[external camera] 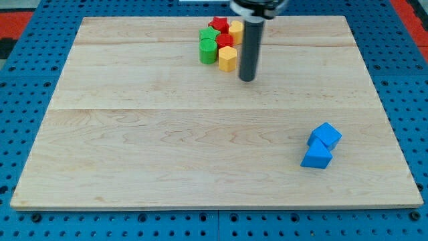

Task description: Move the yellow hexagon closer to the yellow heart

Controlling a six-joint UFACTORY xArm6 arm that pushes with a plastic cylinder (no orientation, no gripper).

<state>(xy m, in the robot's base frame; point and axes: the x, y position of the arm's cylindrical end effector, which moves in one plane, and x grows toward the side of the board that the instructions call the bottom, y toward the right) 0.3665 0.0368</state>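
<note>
A yellow hexagon (227,58) sits at the lower right of a tight cluster near the view's top centre. The yellow heart (235,31) is at the cluster's upper right, partly behind the rod. Between them lies a red block (225,41). My tip (247,77) rests on the board just right of and slightly below the yellow hexagon, a small gap apart from it.
The cluster also holds a red star (218,24), a green star (208,34) and a green cylinder (208,51). Two blue blocks, a cube (326,135) and a triangle (316,158), touch at the lower right. The wooden board (167,147) lies on a blue pegboard.
</note>
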